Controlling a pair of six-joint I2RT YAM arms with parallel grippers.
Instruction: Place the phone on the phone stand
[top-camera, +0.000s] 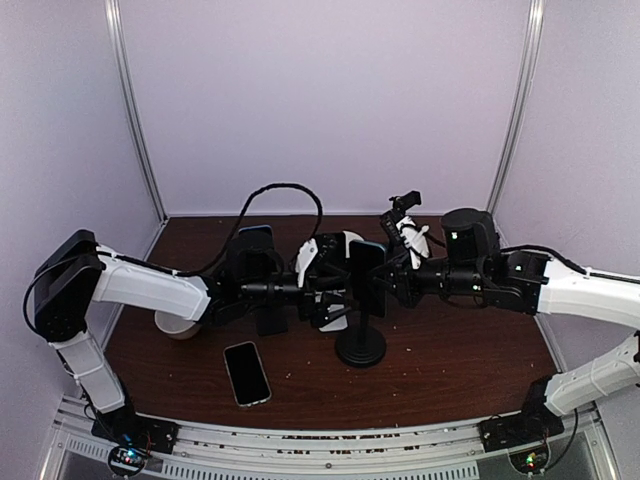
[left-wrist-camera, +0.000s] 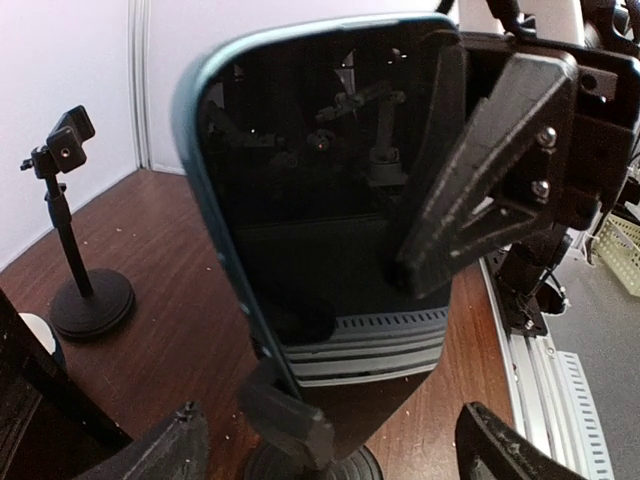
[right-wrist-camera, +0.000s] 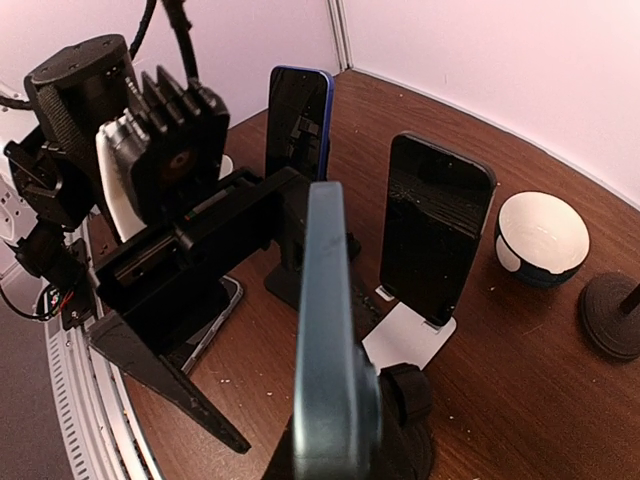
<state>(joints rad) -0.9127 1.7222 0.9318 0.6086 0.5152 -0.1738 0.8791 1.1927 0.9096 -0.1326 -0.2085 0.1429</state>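
No text, label, brand mark, number or sign can be read: only blank dark screens are presented by the phone (left-wrist-camera: 320, 200) above the phone stand (top-camera: 361, 347) and by the second phone (top-camera: 246, 372) laid flat to the left of that stand.

Boxed in by pale lilac walls (top-camera: 330, 100) joined at metal corner posts (top-camera: 135, 110); floored with dark brown wooden desk (top-camera: 450, 370), evenly lit.

Phone (right-wrist-camera: 330, 330): teal-blue rim, glossy black screen. Phone stand (top-camera: 361, 348): matte black. Table (top-camera: 450, 370): dark reddish-brown wood, pale specks. Second phone (right-wrist-camera: 298, 120): bright blue rim, black face. Third phone (right-wrist-camera: 435, 225): all black, on white holder (right-wrist-camera: 410, 338). Flat phone (top-camera: 246, 372): black, silvery edge. Bowl (right-wrist-camera: 543, 235): white inside, dark outside. Arm shells (top-camera: 150, 285): white.
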